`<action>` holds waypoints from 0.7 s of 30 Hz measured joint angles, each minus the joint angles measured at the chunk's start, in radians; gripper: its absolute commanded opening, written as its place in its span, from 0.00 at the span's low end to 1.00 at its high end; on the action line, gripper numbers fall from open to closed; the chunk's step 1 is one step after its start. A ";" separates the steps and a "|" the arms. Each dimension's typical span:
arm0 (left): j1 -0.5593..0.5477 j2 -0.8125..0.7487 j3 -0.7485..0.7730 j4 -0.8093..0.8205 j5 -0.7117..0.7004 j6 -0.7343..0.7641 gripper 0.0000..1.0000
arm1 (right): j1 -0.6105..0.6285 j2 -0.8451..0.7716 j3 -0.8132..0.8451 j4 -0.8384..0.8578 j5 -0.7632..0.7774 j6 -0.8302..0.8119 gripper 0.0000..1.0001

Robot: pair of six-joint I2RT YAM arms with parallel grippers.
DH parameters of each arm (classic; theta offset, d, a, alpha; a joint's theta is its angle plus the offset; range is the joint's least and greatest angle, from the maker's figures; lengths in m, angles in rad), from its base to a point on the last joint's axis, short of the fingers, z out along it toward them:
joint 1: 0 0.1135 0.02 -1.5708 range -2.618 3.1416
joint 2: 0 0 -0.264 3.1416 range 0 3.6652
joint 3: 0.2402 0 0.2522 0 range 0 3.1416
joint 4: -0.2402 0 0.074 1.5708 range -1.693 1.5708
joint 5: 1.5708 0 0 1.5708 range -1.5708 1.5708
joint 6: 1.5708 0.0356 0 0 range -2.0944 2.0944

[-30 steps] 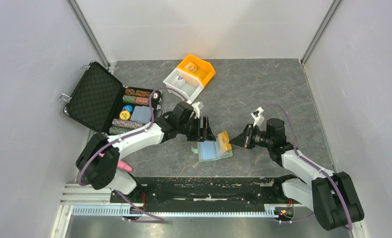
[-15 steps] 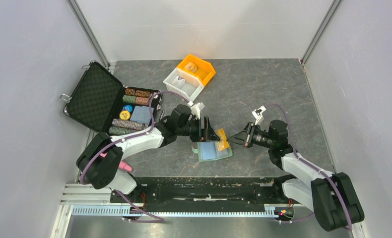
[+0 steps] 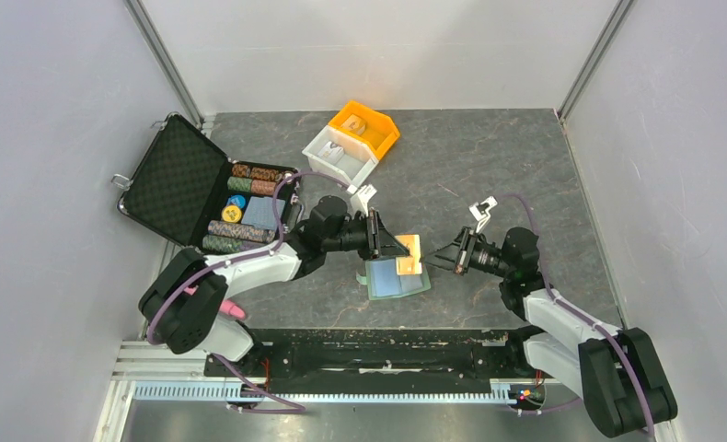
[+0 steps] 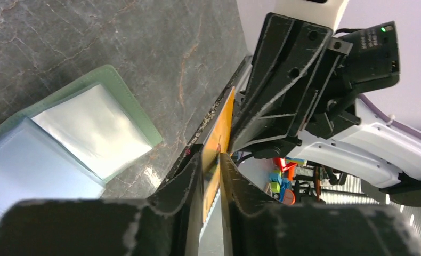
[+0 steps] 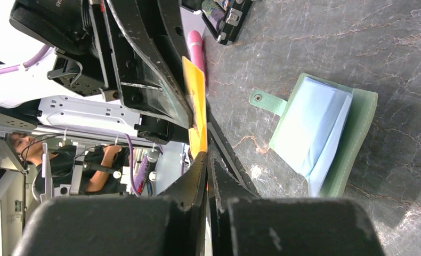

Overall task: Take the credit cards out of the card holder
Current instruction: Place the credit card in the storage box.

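An orange credit card hangs well above the table between my two grippers. My left gripper is shut on the card's left edge, and the card stands edge-on between its fingertips. My right gripper is shut on the opposite edge, where the card runs down into its jaws. The sage-green card holder lies open on the table below the card, its tab sticking out. A blue card shows in its clear pocket.
An open black foam-lined case with poker chips sits at the left. An orange bin and a white bin stand at the back. A pink object lies by the left arm's base.
My left gripper moved right onto the orange card and closed on it from wide open. The right gripper kept its hold and rose slightly.
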 measured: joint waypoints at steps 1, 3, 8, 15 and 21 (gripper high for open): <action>0.000 -0.009 -0.004 0.002 0.003 -0.008 0.11 | 0.000 0.000 -0.005 0.002 -0.003 -0.004 0.08; 0.000 -0.029 -0.013 0.005 0.006 -0.016 0.03 | 0.000 0.000 -0.006 0.002 -0.011 -0.023 0.18; 0.000 -0.090 -0.022 -0.002 0.024 -0.018 0.02 | -0.001 0.000 0.027 -0.081 -0.034 -0.163 0.41; 0.001 -0.160 -0.022 -0.073 0.119 0.009 0.03 | -0.004 0.023 0.192 -0.230 -0.102 -0.371 0.54; 0.000 -0.176 -0.004 -0.181 0.194 0.071 0.03 | -0.006 0.066 0.209 -0.154 -0.151 -0.337 0.56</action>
